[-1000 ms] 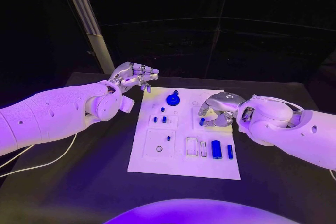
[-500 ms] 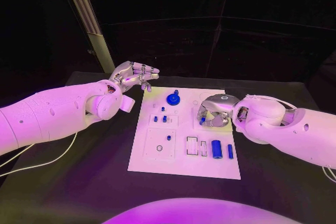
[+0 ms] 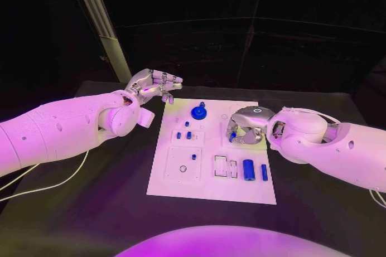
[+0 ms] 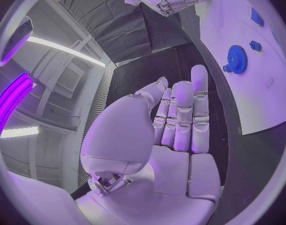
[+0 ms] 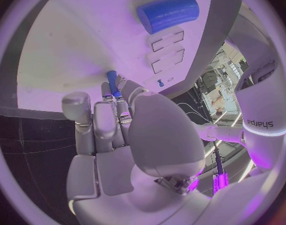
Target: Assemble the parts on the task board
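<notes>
Right hand (image 3: pixel 245 125) w/ a blue pin (image 5: pixel 112 82) blocks the board's (image 3: pixel 213 193) right-middle, gear (image 3: pixel 198 112) stands at far end; near edge & left side lie open.

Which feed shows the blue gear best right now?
Left wrist view: the blue gear sits unobstructed on the task board, teeth visible. The head view shows it smaller, to the left of the right hand. I can't find it in the right wrist view.

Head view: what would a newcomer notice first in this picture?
The white task board in the middle of the black table stands out first, with a blue gear near its far edge. The right hand pinches a small blue peg over the board, while the left hand hovers beyond the board's far left corner.
</notes>
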Robot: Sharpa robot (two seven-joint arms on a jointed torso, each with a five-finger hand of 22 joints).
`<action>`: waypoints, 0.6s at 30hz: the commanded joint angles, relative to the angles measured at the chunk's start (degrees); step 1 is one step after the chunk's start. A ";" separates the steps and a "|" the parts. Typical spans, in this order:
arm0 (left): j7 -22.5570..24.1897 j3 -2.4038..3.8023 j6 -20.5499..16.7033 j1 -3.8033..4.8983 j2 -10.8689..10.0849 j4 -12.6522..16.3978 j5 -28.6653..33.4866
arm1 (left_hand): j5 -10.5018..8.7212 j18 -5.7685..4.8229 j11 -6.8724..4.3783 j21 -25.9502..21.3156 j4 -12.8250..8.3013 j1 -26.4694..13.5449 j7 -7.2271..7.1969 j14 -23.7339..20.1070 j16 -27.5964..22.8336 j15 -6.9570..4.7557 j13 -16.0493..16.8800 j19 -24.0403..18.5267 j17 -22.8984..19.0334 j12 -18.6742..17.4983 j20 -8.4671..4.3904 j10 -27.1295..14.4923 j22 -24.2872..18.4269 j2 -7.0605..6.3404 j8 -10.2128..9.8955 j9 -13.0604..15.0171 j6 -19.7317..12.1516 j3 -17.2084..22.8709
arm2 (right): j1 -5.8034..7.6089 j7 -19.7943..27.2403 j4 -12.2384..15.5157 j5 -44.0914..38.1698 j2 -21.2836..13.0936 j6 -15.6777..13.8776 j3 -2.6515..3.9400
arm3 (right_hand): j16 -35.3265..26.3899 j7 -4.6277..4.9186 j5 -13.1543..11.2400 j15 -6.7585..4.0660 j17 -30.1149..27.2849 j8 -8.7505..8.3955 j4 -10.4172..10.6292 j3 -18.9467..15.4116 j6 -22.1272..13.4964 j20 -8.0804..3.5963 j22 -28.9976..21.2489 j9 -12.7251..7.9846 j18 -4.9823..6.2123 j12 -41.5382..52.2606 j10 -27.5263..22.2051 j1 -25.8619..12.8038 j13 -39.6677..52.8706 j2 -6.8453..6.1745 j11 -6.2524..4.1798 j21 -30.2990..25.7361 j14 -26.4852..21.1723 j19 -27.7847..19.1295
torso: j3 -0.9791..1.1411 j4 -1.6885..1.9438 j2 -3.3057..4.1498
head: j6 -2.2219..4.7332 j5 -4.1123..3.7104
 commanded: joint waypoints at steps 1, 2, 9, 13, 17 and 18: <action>0.15 0.02 0.72 0.09 0.00 -0.06 0.13 | 0.08 0.27 0.11 -0.38 0.19 -0.52 0.14 -0.24 -0.20 0.00 -0.08 -0.16 -0.06 0.11 0.19 -0.14 -0.09 -0.28 0.05 -0.08 -0.30 0.25 | 0.09 0.87 0.85 -0.76 -0.57 -5.41 0.02 | 0.40 0.11 -0.26 -0.22 -0.03 0.09 -0.52 1.02 0.23 -0.14 0.24 0.05 -0.99 -0.23 2.06 1.38 0.37 0.44 -1.60 0.35 1.69 0.39 | 0.02 -0.01 -0.05 | 0.08 -0.08; 0.15 0.02 0.72 0.09 -0.01 -0.08 0.13 | 0.08 0.27 0.11 -0.38 0.19 -0.52 0.14 -0.24 -0.20 0.00 -0.08 -0.16 -0.06 0.11 0.19 -0.14 -0.09 -0.28 0.05 -0.08 -0.30 0.25 | 0.09 0.97 1.25 -0.49 -0.85 -6.04 0.03 | 0.41 0.13 -0.26 -0.21 -0.04 0.05 -0.66 1.22 0.22 -0.14 0.30 0.03 -1.00 -0.33 2.12 1.34 0.38 0.33 -1.58 0.40 1.68 0.40 | 0.00 0.00 -0.05 | 0.11 -0.12; 0.14 0.02 0.69 0.08 0.00 -0.21 0.13 | 0.08 0.27 0.11 -0.38 0.19 -0.52 0.14 -0.24 -0.20 0.00 -0.08 -0.16 -0.06 0.11 0.19 -0.14 -0.09 -0.28 0.05 -0.08 -0.30 0.25 | 0.11 1.90 5.14 1.54 -3.35 -8.50 0.13 | 0.43 0.26 -0.28 -0.13 -0.17 -0.15 -1.30 2.14 0.16 -0.09 0.33 -0.05 -1.00 -0.88 2.30 1.00 0.44 -0.17 -1.47 0.50 1.61 0.28 | -0.09 -0.01 -0.15 | 0.37 -0.37; 0.14 0.02 0.69 0.08 0.05 -0.28 0.13 | 0.08 0.28 0.12 -0.49 0.21 -0.55 0.15 -0.32 -0.26 0.02 -0.09 -0.16 -0.18 0.20 0.22 -0.17 -0.17 -0.27 0.10 -0.06 -0.32 0.33 | 0.12 1.97 7.95 2.79 -4.56 -9.18 0.52 | 0.44 0.37 -0.36 -0.07 -0.23 -0.33 -1.47 2.51 0.03 -0.05 0.30 -0.12 -0.99 -1.20 2.24 0.70 0.46 -0.34 -1.38 0.50 1.58 0.18 | -0.03 0.00 -0.08 | 0.65 -0.27; 0.16 0.02 0.73 0.07 0.17 -0.34 0.13 | 0.08 0.28 0.12 -0.49 0.21 -0.55 0.15 -0.32 -0.26 0.02 -0.09 -0.16 -0.18 0.20 0.22 -0.17 -0.17 -0.27 0.10 -0.06 -0.32 0.33 | 0.12 2.79 10.55 3.22 -4.47 -11.08 0.84 | 0.48 0.42 -0.33 -0.04 -0.19 -0.41 -1.56 2.69 -0.04 -0.03 0.40 -0.16 -1.00 -1.35 2.22 0.58 0.46 -0.40 -1.34 0.57 1.57 0.19 | -0.02 0.00 -0.05 | 0.72 -0.23; 0.18 0.02 0.74 0.07 0.22 -0.36 0.13 | 0.08 0.28 0.12 -0.49 0.21 -0.55 0.15 -0.32 -0.26 0.02 -0.09 -0.16 -0.18 0.20 0.22 -0.17 -0.17 -0.27 0.10 -0.06 -0.32 0.33 | 0.11 3.16 10.90 3.13 -4.08 -11.49 0.88 | 0.50 0.43 -0.30 -0.03 -0.18 -0.44 -1.60 2.76 -0.06 -0.02 0.44 -0.17 -1.01 -1.40 2.21 0.56 0.47 -0.43 -1.33 0.60 1.57 0.19 | -0.04 -0.01 -0.08 | 0.76 -0.27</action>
